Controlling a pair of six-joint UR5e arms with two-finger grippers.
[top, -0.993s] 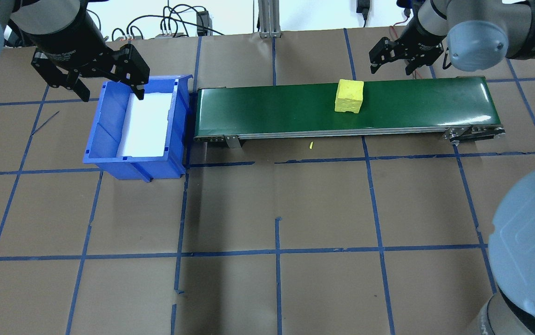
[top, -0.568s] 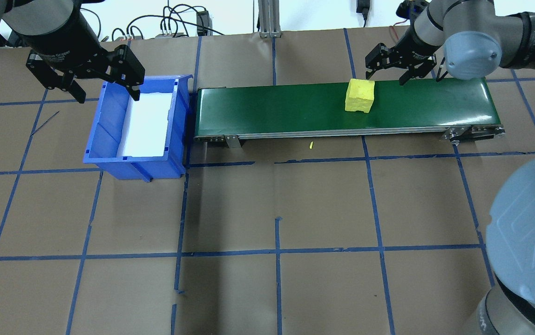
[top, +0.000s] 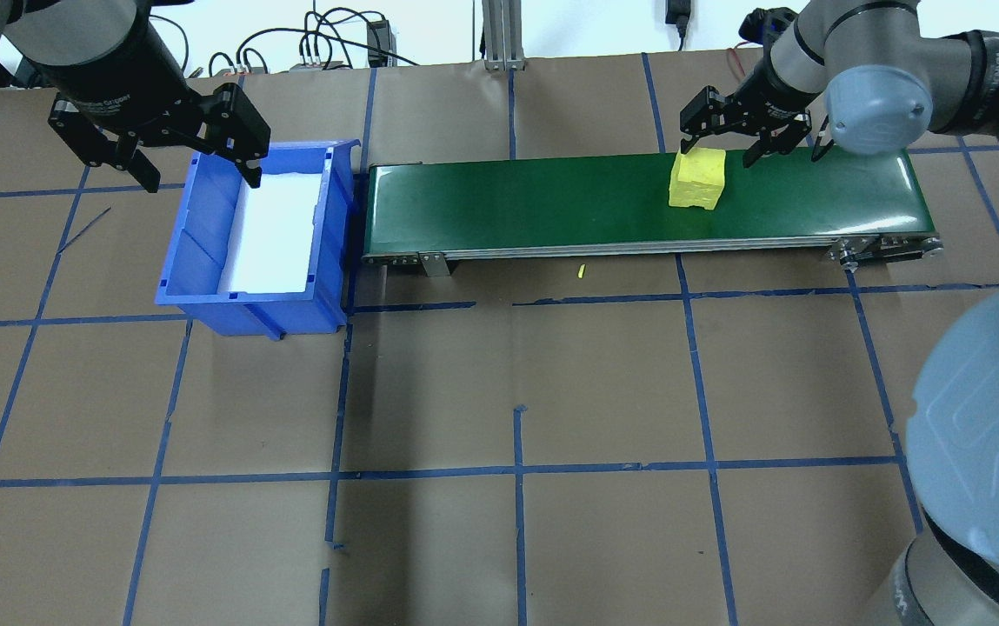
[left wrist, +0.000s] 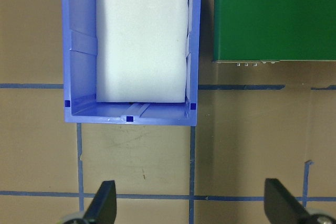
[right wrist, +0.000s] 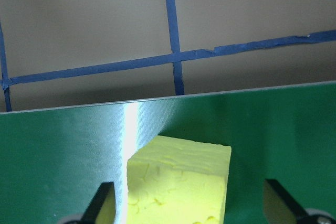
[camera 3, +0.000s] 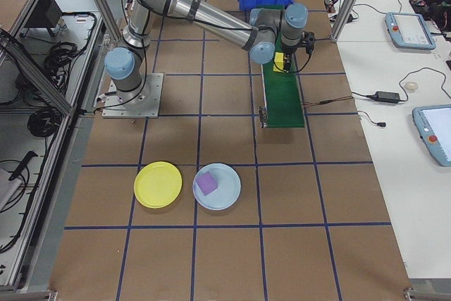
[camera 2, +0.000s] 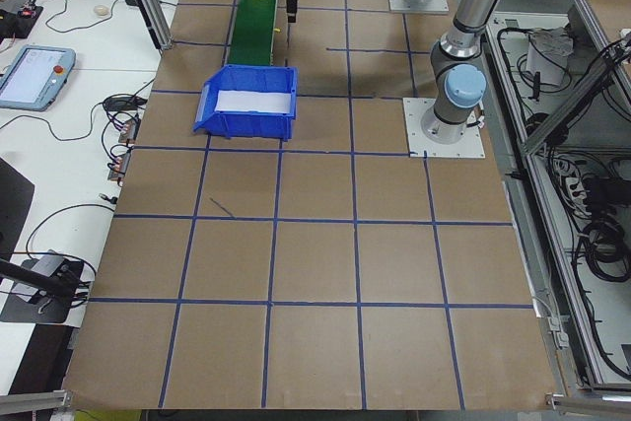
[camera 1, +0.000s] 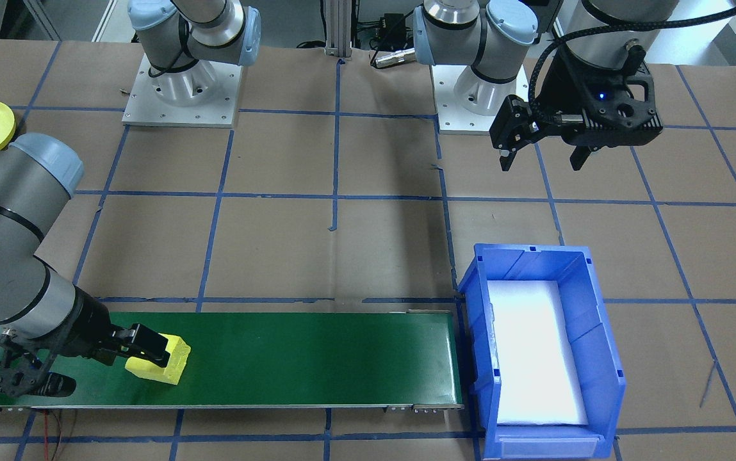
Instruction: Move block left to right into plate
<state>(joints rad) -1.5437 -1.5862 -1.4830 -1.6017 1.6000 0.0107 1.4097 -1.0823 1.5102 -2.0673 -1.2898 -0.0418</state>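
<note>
Now our right hand point(top: 729, 139), fingers spread, straddles the yellow block point(top: 697, 177) on the green conveyor point(top: 534, 204)'s right part; it looks light, spongy foam, so we pinch its 2 flat sides.

The block point(top: 696, 178) is shown in pale yellow with a finely cracked texture. The belt point(top: 551, 200) is rendered in dark green, edged by a silver frame. The bin point(top: 203, 252) is coloured bright blue and lined with a white pad point(top: 273, 235). The surface point(top: 516, 391) is covered in brown paper crossed by a grid of blue tape lines. The right gripper point(top: 734, 139) and left gripper point(top: 195, 169) are finished in black; the arms are seen in grey with light blue joint caps. A yellow plate point(camera 3: 158, 185) and a light blue plate point(camera 3: 225, 195) carrying a purple block point(camera 3: 207, 182) are also depicted.
</note>
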